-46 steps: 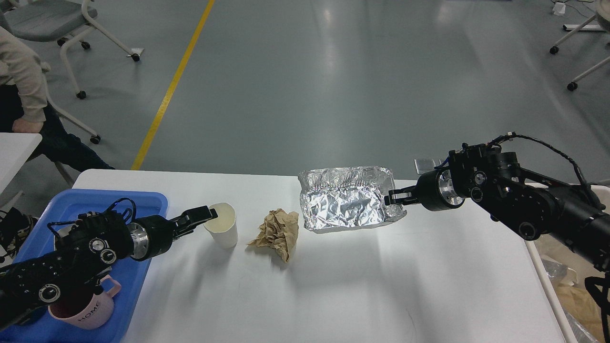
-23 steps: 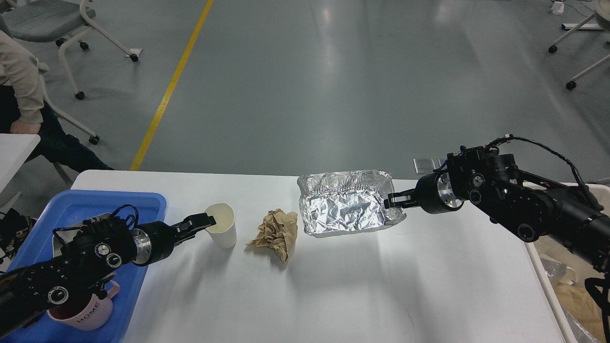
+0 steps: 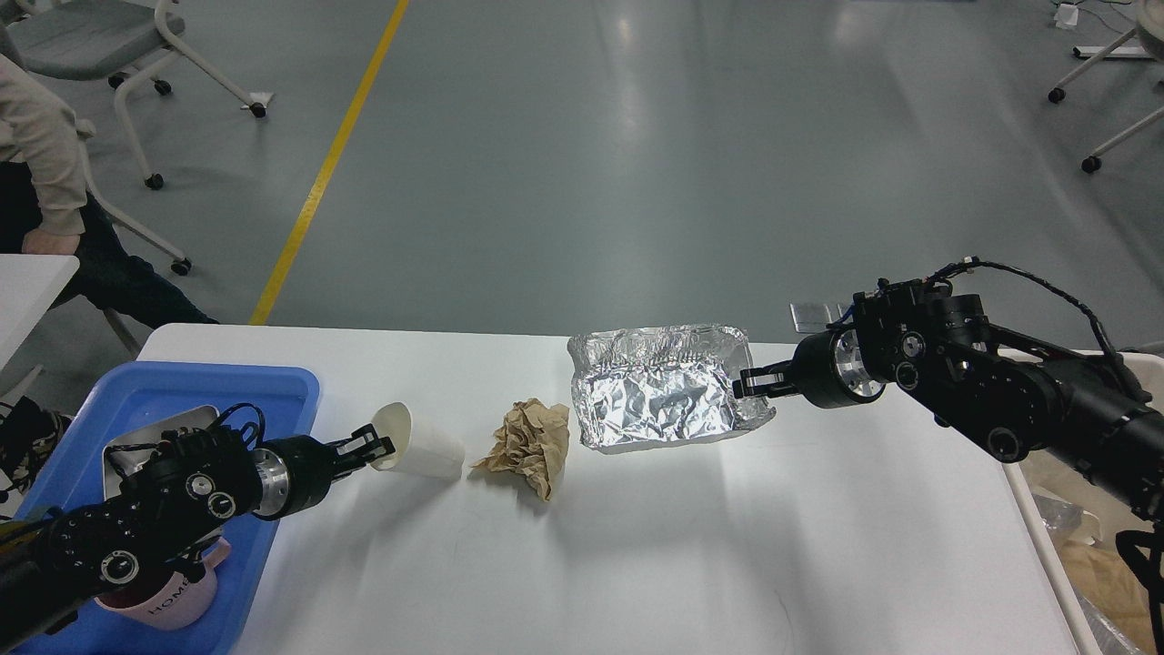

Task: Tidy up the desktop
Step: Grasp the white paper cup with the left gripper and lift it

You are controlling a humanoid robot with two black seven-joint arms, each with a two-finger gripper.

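Observation:
The white desktop (image 3: 727, 546) holds a white paper cup (image 3: 423, 448) and a crumpled brown paper (image 3: 529, 441); a crumpled foil container (image 3: 655, 400) is held up above it. The cup lies tipped on its side, mouth toward the left. My left gripper (image 3: 371, 447) is at the cup's mouth with its fingers closed on the rim. My right gripper (image 3: 751, 380) is at the right edge of the foil container, fingers pinched on the foil wall.
A blue tray (image 3: 182, 391) at the left edge holds a pink mug (image 3: 173, 596) and a metal dish (image 3: 136, 446), partly hidden by my left arm. A beige bin (image 3: 1082, 546) with rubbish stands off the right edge. A seated person (image 3: 36, 136) is far left.
The paper cup stood upright and now lies tipped toward my left gripper, which has drawn back left and lower with the rim. The right gripper and foil container have hardly moved.

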